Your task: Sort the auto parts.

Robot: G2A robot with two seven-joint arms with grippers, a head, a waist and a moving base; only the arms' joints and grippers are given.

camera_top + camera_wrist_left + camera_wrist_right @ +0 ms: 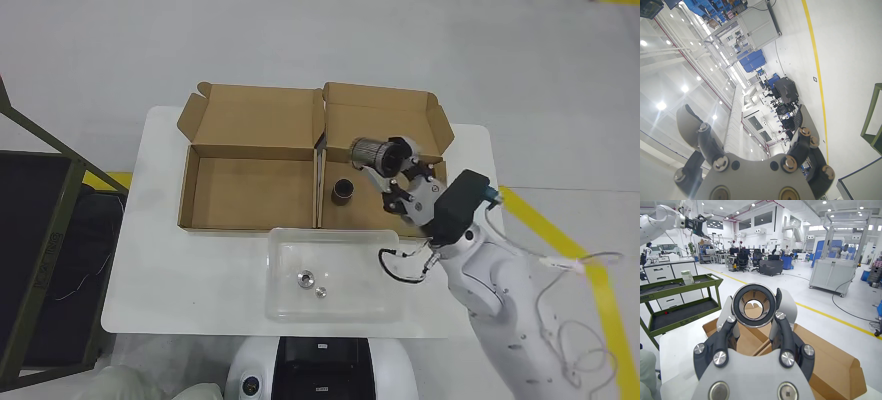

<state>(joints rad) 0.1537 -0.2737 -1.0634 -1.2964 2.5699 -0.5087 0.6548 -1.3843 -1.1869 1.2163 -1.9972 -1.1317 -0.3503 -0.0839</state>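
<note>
While the right hand (388, 163) clamps it, part: hollow metal cylinder (735, 306), ribbed sides, dark end ring.
Axis: roughly level, in line with the hand's fingers.
Key relation: right cardboard box (365, 215) lies below the hand; small dark sleeve (343, 190) sits inside it.
Next, likely: lower into box, let go.
Left hand (743, 111): empty, fingers spread wide, held high, well apart from the part.
Tray (275, 262): clear plastic, nearer the robot than the right hand, two small shiny bits (304, 279).
</note>
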